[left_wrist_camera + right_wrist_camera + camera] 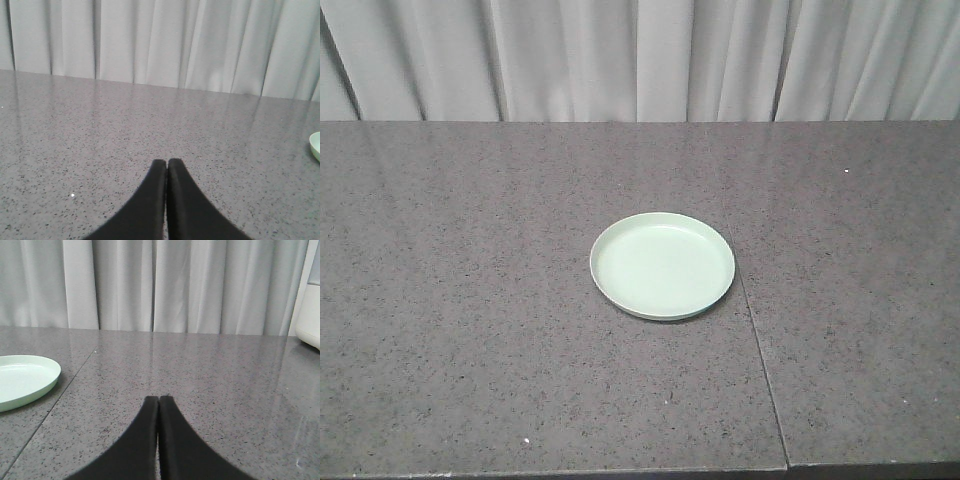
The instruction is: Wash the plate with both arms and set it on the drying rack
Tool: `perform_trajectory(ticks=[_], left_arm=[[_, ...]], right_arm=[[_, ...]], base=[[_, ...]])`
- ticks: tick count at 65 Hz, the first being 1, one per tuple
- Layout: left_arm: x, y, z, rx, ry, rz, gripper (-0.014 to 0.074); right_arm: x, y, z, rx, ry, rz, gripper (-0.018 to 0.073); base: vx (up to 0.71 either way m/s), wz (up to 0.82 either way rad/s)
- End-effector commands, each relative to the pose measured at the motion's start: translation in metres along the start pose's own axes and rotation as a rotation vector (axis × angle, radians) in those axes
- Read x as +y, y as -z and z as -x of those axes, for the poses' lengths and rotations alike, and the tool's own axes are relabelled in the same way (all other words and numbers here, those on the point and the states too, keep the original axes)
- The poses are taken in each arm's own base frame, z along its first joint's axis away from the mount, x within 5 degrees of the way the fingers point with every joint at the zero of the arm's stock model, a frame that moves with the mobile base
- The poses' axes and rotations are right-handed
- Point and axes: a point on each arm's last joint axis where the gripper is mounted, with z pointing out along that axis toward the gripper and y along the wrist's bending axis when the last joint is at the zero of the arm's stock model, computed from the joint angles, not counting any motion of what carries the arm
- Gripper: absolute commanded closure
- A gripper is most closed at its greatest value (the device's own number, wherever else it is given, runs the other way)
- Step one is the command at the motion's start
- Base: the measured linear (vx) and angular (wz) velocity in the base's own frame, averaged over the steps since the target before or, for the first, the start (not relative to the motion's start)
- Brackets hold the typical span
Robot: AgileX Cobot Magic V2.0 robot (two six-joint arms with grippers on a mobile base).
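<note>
The pale mint-green plate lies flat and empty on the grey speckled counter, near its middle. Neither arm shows in the front view. In the left wrist view my left gripper is shut and empty, low over the counter, with the plate's rim at the far right edge. In the right wrist view my right gripper is shut and empty, with the plate off to its left. The drying rack is out of view.
The grey speckled counter has a seam running front to back just right of the plate. Pale curtains hang behind it. A white object stands at the far right of the right wrist view.
</note>
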Motion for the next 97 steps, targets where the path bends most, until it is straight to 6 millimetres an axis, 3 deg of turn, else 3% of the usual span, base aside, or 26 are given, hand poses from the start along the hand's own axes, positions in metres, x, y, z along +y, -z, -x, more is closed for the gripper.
perform_trajectory(ticks=[1, 50, 67, 77, 97], left_arm=[[-0.002, 0.003, 0.018, -0.119, 0.007, -0.011, 0.0603], [-0.002, 0.003, 0.018, -0.119, 0.007, -0.011, 0.0603], [-0.002, 0.003, 0.018, -0.119, 0.007, -0.011, 0.0603], [-0.002, 0.003, 0.018, -0.119, 0.007, -0.011, 0.0603], [-0.002, 0.003, 0.018, -0.119, 0.007, -0.011, 0.0603]], right_arm=[[0.0, 0.0, 0.006, -0.074, 0.016, 0.002, 0.0566], [0.0, 0.001, 0.008, -0.098, 0.016, 0.003, 0.0566], [0.001, 0.003, 0.021, -0.228, 0.013, 0.006, 0.0564], [-0.001, 0.006, 0.055, -0.26, 0.003, 0.003, 0.0564], [-0.005, -0.011, 0.14, -0.061, 0.009, -0.012, 0.0561]], base=[[0.0, 0.0], [0.0, 0.0], [0.0, 0.0], [0.0, 0.0], [0.0, 0.0]])
